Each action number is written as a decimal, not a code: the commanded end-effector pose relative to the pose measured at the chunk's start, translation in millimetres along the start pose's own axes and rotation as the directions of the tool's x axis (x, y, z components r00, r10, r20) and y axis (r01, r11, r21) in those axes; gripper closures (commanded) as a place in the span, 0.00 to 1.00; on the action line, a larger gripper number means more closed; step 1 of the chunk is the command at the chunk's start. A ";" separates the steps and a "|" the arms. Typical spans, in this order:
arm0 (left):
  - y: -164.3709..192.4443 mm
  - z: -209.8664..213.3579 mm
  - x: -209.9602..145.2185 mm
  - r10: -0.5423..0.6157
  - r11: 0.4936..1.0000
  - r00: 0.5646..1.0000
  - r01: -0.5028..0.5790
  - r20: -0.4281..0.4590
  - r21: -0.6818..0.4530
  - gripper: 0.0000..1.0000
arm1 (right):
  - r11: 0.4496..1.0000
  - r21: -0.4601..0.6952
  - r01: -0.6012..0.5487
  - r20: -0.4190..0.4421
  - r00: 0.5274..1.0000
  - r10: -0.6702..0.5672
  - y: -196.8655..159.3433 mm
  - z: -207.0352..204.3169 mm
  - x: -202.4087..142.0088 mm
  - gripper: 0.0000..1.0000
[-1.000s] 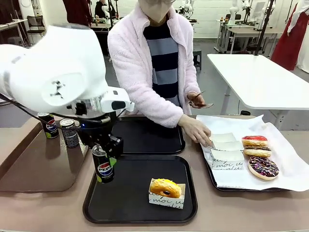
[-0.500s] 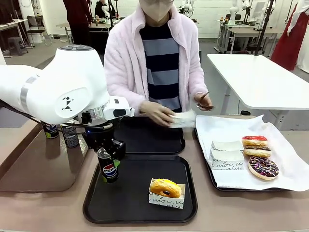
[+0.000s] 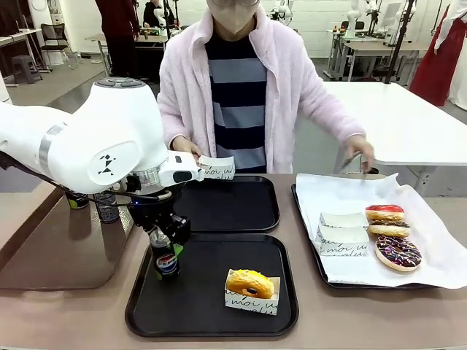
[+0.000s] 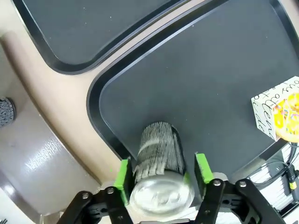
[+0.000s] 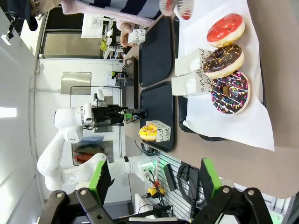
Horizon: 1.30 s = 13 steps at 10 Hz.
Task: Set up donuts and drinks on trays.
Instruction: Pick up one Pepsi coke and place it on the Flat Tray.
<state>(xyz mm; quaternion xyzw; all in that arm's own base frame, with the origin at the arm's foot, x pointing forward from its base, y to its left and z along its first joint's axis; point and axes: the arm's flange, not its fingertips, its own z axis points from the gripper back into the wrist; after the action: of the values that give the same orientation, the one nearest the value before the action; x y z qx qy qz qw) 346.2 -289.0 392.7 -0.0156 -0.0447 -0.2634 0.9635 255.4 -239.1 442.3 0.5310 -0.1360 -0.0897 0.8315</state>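
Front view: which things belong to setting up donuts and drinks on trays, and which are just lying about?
Job: near black tray, far black tray, Pepsi can on the near tray, yellow donut in its holder, three donuts waiting on paper, spare cans, paper holder in the person's hand.
Lying about: brown tray, paper-lined tray, white table behind.

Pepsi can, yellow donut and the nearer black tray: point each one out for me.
Pepsi can (image 3: pixel 166 262): front view, on its logo.
Yellow donut (image 3: pixel 244 279): front view, on its glazed top.
Nearer black tray (image 3: pixel 201 295): front view, on its bare floor.
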 end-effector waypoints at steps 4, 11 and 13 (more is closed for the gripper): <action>2.7 -4.7 2.5 -0.009 1.000 1.000 0.009 0.002 0.011 0.00 | 1.000 0.018 -0.014 0.005 1.000 0.014 0.5 0.1 0.9 0.00; -19.2 88.9 -25.0 0.012 0.993 0.999 -0.015 0.033 0.119 0.00 | 1.000 0.018 -0.014 0.005 1.000 0.014 0.5 0.1 0.9 0.00; -22.5 116.1 -38.6 0.018 0.992 0.997 -0.027 0.073 0.123 0.00 | 1.000 0.018 -0.014 0.005 1.000 0.014 0.5 0.1 0.9 0.00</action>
<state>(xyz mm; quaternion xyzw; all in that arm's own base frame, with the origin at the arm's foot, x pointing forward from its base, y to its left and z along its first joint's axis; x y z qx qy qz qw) 299.5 -282.8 504.2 0.0288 -0.0866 -0.2645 0.9601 255.4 -239.0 442.2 0.5311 -0.1357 -0.0898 0.8315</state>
